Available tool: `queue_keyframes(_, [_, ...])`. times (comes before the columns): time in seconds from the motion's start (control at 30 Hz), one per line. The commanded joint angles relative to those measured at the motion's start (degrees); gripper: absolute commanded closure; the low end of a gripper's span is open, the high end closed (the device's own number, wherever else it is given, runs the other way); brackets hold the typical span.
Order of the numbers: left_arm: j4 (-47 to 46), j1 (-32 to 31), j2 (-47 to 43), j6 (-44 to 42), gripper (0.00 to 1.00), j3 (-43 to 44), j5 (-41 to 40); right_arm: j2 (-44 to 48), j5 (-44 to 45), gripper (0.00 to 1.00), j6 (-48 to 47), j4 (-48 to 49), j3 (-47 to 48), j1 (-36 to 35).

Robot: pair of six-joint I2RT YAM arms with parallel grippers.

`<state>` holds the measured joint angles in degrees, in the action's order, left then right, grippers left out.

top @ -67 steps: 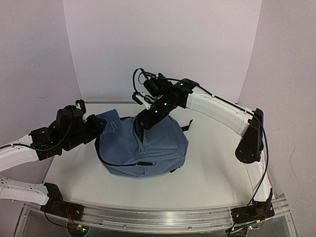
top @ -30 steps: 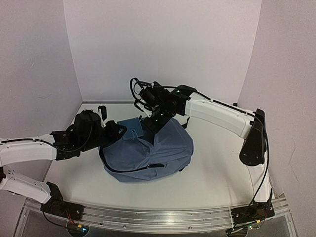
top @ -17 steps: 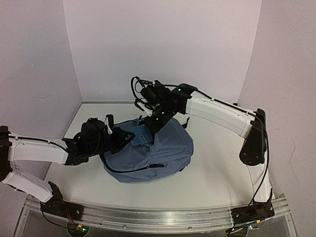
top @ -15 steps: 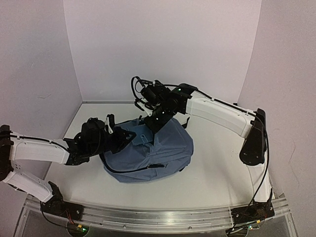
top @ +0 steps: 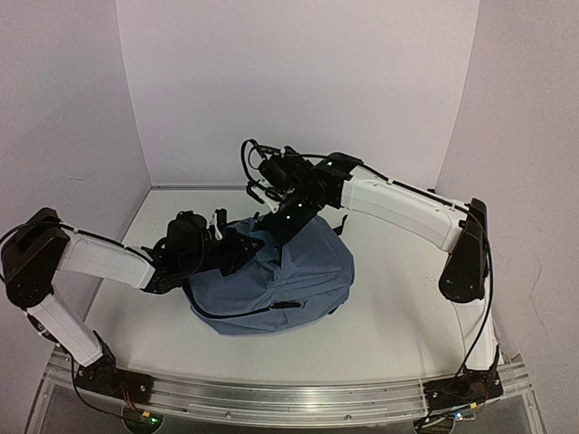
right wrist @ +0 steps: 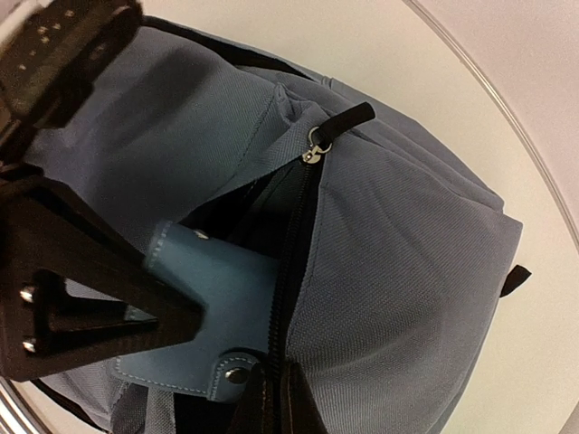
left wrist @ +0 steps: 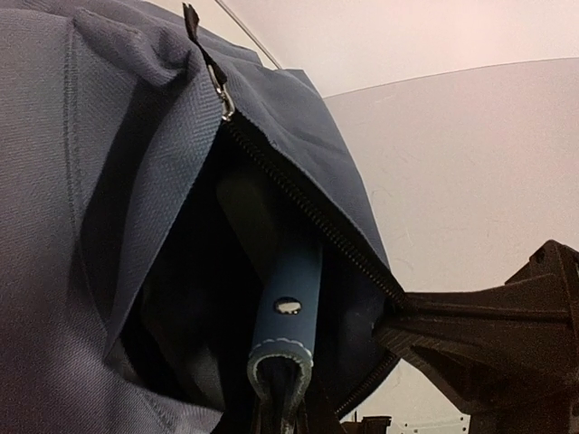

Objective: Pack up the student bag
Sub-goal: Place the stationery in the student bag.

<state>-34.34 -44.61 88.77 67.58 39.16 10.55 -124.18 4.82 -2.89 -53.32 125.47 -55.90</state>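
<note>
Student bag (top: 303, 271) mouth toward far-left, blue case (left wrist: 289, 307) inside

The student bag (top: 298, 267) is matt, coarse-woven cloth with a shiny metal zip pull (right wrist: 314, 150). The blue case (right wrist: 222, 289) looks smooth and stitched, with a metal snap (right wrist: 237, 366). The desk (top: 398, 298) is smooth, matt white.

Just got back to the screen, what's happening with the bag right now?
The right gripper is shut on the zip edge of the bag, holding the opening apart. The left gripper grips a blue case by its end and has it partway inside that opening, with the snap end at the mouth, not yet in. The bag lies on the table.
</note>
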Motion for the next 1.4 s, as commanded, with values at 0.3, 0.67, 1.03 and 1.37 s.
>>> queue_keyframes(0.3, [-10.69,0.27,13.60,1.38,1.00,13.42,9.00,3.52,-1.63,1.00,1.48,1.47,2.99,-0.09])
queue_keyframes(0.67, [-0.51,0.03,8.76,-0.37,0.60,10.66,3.94,3.60,0.98,1.00,0.66,1.46,2.50,0.00])
queue_keyframes(1.03, [11.69,-0.36,0.24,-3.50,0.63,8.71,-1.68,3.40,1.08,1.00,0.59,1.50,2.04,0.30])
queue_keyframes(1.37, [6.05,-0.32,5.85,-3.12,0.97,9.67,1.14,3.97,0.07,1.00,0.69,1.47,1.80,0.30])
